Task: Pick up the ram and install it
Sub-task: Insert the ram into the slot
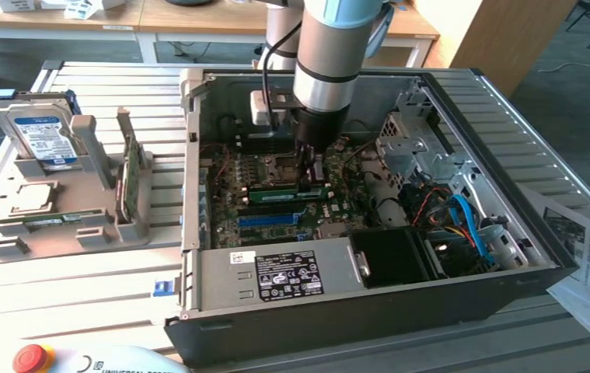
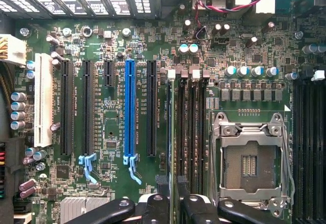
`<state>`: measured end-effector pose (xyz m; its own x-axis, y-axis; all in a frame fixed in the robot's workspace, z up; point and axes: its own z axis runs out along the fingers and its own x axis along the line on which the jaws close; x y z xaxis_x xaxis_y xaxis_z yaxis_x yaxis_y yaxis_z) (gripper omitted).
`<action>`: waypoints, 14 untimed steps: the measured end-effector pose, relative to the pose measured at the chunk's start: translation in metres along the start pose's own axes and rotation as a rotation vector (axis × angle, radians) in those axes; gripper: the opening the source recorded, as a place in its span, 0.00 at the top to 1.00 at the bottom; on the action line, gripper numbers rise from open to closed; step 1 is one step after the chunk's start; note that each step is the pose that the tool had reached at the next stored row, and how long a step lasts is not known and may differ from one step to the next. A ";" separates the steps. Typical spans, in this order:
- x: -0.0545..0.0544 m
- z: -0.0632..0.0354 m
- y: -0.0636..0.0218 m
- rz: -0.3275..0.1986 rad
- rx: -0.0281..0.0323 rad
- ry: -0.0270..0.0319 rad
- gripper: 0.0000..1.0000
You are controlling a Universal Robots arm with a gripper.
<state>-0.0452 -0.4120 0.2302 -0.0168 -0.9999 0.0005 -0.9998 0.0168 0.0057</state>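
Inside the open black computer case [image 1: 378, 326], my fingers [image 2: 196, 208] pinch the thin green ram stick [image 1: 286, 189] at the black memory slots [image 2: 191, 127]. I judge installing is under way, and seating needs straight, even pressure.

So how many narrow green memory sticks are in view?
2. One narrow green memory stick in the gripper, over the motherboard inside the black case; a second stick lying flat in the grey tray at the exterior view's left. More may be hidden.

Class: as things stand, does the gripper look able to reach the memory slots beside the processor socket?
Probably yes: the case is open, the gripper, holding the ram, hangs above the slots, and no cable crosses them.
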 end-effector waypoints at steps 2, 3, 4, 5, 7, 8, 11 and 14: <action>0.000 -0.0014 0.0000 0.000 0.0000 0.0000 0.80; 0.000 -0.0022 0.0000 0.000 0.0000 0.0000 0.80; 0.000 -0.0031 0.0000 0.000 0.0000 0.0000 0.80; 0.000 -0.0041 0.0000 0.000 0.0000 0.0000 0.80; 0.000 -0.0064 0.0000 0.000 0.0000 0.0000 0.80; 0.000 -0.0075 0.0000 0.000 0.0000 -0.0001 0.80; 0.000 -0.0109 0.0000 0.000 0.0000 0.0001 0.80; 0.000 -0.0152 0.0000 0.000 0.0000 0.0002 0.80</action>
<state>-0.0450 -0.4120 0.2453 -0.0168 -0.9999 0.0007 -0.9998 0.0168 0.0057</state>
